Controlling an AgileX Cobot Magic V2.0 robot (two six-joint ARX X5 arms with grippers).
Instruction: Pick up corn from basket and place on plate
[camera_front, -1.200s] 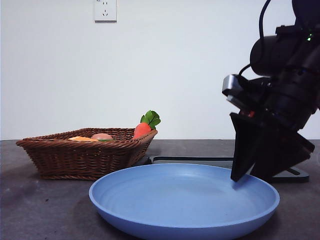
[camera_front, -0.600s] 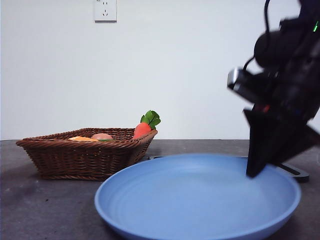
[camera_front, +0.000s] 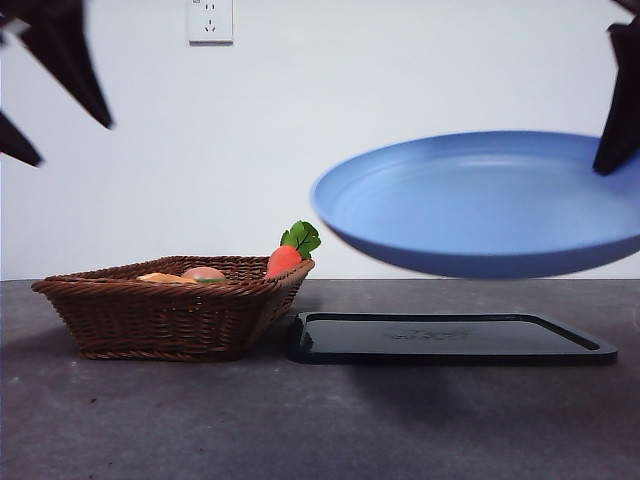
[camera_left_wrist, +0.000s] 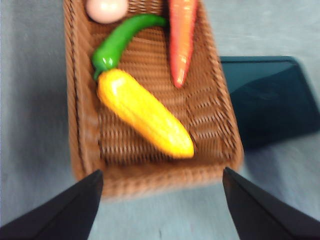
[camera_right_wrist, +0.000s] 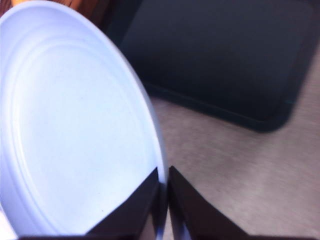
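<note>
Corn (camera_left_wrist: 144, 113): yellow cob lying flat on the floor of the basket (camera_left_wrist: 210, 115), long axis diagonal across the weave; one rounded end meets the tip of a green chili pepper (camera_left_wrist: 120, 42), the other end points to the basket corner nearest the black tray (camera_left_wrist: 270, 100).

Basket: brown wicker, resting on the surface (camera_front: 300, 420) just beside the tray. Also holds the chili, a carrot (camera_left_wrist: 182, 37) lying along the tray-side wall, and a pale peach-pink round item (camera_left_wrist: 106, 9) at the far end.

Left gripper (camera_left_wrist: 160, 200): above the basket's near rim, fingers (camera_left_wrist: 70, 210) spread wide, holding nothing.

Plate (camera_front: 480, 205): light blue, empty, lifted clear of the surface above the tray, slightly tilted.

Right gripper (camera_right_wrist: 164, 200): fingers (camera_right_wrist: 192, 210) clamped on the plate's rim, one on each face.

Wall socket (camera_front: 210, 20): on the white wall, above the basket.
</note>
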